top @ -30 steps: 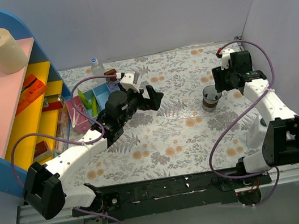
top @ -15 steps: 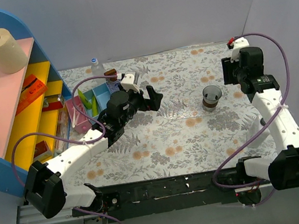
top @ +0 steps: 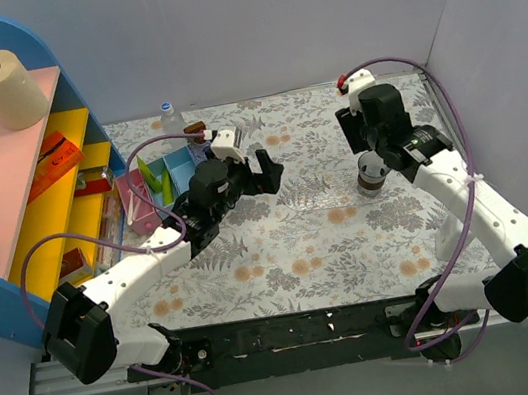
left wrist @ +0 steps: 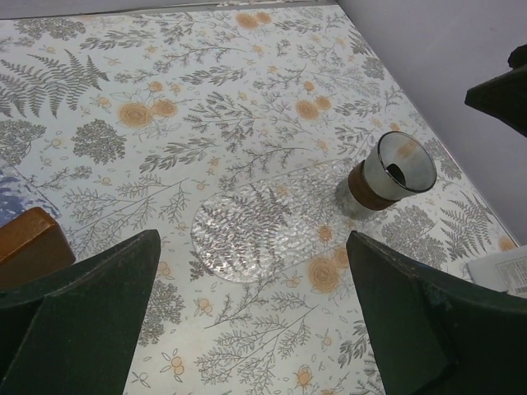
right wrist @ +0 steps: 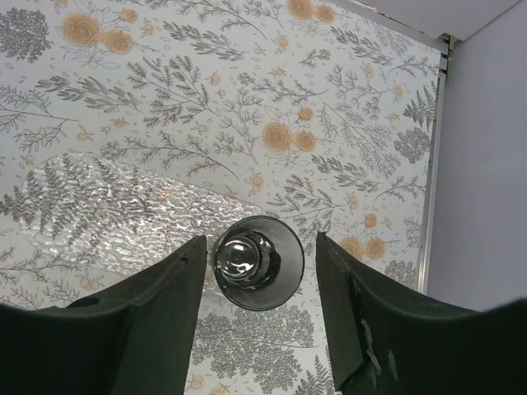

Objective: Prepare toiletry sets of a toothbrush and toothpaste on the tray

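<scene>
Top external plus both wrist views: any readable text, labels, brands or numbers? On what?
No text can be read in any view.
Orange box, far left in the top view: some print shows, too small to read.
White label, right edge of the left wrist view: fine lines of print, blurred.
Small clear bottle, at the back: no print can be made out.

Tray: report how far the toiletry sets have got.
Done: nothing; the tray lies bare, a cup at its end. In hand: nothing; left gripper and right gripper are open and empty. Left: toothpaste sits in the blue box, so every set remains.
</scene>
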Motion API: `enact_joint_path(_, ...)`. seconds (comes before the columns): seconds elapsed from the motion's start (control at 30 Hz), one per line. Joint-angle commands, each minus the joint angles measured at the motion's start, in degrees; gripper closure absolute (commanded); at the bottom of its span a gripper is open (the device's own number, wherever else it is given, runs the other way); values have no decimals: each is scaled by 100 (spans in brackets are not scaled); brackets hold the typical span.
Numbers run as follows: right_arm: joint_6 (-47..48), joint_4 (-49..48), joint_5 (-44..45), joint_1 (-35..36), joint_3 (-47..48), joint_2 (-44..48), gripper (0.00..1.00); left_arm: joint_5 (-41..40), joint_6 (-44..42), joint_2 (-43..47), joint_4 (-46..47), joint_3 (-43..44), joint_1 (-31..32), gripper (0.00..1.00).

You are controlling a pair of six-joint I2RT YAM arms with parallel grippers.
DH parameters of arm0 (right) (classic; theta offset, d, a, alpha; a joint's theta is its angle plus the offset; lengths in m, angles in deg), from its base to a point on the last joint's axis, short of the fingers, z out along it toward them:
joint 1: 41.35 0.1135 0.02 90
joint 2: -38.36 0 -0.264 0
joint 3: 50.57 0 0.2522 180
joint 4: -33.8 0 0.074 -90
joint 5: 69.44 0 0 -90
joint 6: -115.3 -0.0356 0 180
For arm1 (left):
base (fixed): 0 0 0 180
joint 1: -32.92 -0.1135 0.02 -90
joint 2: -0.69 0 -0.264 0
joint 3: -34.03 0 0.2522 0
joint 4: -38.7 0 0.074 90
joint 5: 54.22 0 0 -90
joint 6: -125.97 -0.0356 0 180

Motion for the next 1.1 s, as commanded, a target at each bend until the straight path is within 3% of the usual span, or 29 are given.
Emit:
enact_joint_path(0.0,-41,22,395,384,408,-111,37,-242,-83,145,-47,232,-163,2)
enact_joint_path(0.43,-480,-408,122,587,30,328,37,698,918,119,-336,390,-1849,2)
enact_joint_path(0.63,-498,-400,87,596,-93,451,37,1909,1718,5,-109,188,-2718,2)
enact_joint_path(0.73,-498,-408,70,596,-128,495,37,2403,2096,-74,207,-76,-3054,9)
enact_joint_path(1.07,-498,-400,52,596,-277,715,37,2211,2334,-566,-55,-102,-3257,18)
